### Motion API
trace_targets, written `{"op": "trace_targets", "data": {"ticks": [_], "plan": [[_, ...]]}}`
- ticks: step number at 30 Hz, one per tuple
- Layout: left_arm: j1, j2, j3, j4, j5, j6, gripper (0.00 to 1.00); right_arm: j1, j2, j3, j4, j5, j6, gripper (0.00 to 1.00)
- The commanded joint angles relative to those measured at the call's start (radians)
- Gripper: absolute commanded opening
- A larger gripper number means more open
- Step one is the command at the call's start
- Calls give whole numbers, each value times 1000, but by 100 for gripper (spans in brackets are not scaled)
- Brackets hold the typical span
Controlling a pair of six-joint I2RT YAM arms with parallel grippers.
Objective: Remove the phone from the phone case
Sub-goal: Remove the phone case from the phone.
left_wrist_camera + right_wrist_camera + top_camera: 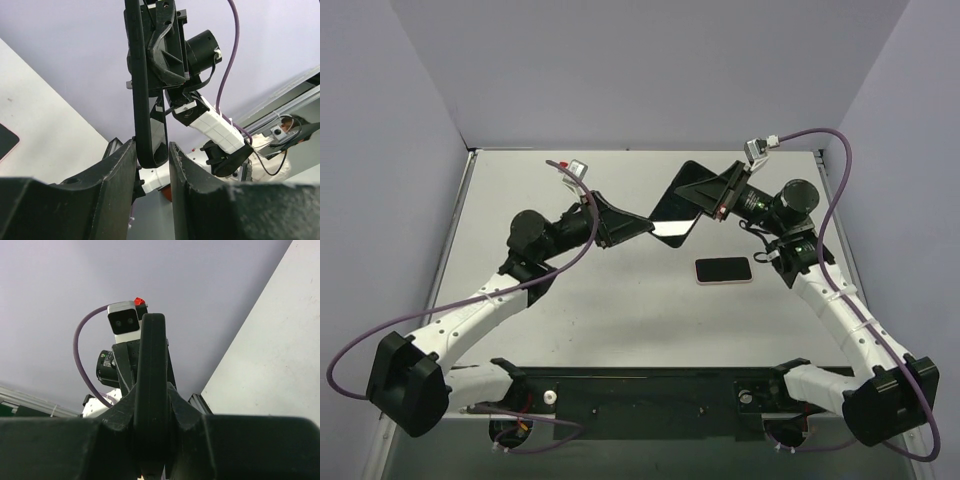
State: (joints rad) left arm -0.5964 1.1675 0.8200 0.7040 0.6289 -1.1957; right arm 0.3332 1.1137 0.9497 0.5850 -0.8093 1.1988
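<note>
Phone case (670,214): black and flat, it is held clear of the desk (570,300) in the right hand, roughly midway across the workspace and toward the far side. In the top external view it appears as a tilted diamond with a bright reflection on its lower corner. The left hand (645,228) is closing on that lower corner from the left. The right hand (695,190) is clamped on the upper right edge. In the left wrist view the case (142,75) stands on edge, with its rounded end between the two closing fingers of the left hand (152,150). The right hand (162,47) grips the opposite end above. In the right wrist view the case (151,355) is seen edge-on as a thick rounded black rim, seated tightly in the right hand (150,402). It cannot be determined whether a handset sits inside the held case. A phone (723,270) with a dark face and a pink rim lies flat on the desk, below the case, apart from it and near the right forearm. One corner of the phone (4,142) shows at the edge of the left wrist view.
</note>
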Motion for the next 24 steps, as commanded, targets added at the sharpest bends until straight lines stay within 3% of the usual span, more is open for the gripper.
{"op": "trace_targets", "data": {"ticks": [1,6,10,11,15,17,22,24], "plan": [[12,37,87,176,66,-77,39,-25,38,67,202,19,87,0],[24,80,119,227,94,-123,33,-28,75,90,199,21,91,0],[26,98,137,296,103,-156,13,-28,87,93,193,32,108,0],[26,103,130,392,101,-169,0,-28,93,93,190,36,114,0],[24,119,110,712,58,-284,0,-19,146,84,272,39,234,0],[21,139,149,791,60,-309,0,-8,176,80,338,32,326,0],[-6,182,217,871,94,-305,0,32,231,80,430,33,491,0],[-13,185,214,858,109,-271,0,46,260,77,539,41,592,0]]}}
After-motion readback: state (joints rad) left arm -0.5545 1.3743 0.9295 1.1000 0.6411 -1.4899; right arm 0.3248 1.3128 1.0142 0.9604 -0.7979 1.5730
